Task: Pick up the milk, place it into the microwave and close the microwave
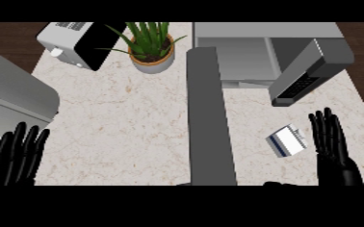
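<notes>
While the milk [287, 141] lies on the counter [121, 120] below the open microwave [274, 57], the right hand [332, 149] sits just beside it, fingers straight, holding nothing. Left hand [21, 154] rests open at the lower left edge.

We have 1 view only: head camera, looking steeply down on counter [128, 120] from above. Near edge at frame bottom, microwave [249, 53] and potted plant [151, 45] at far edge. No 2nd view to compare.
</notes>
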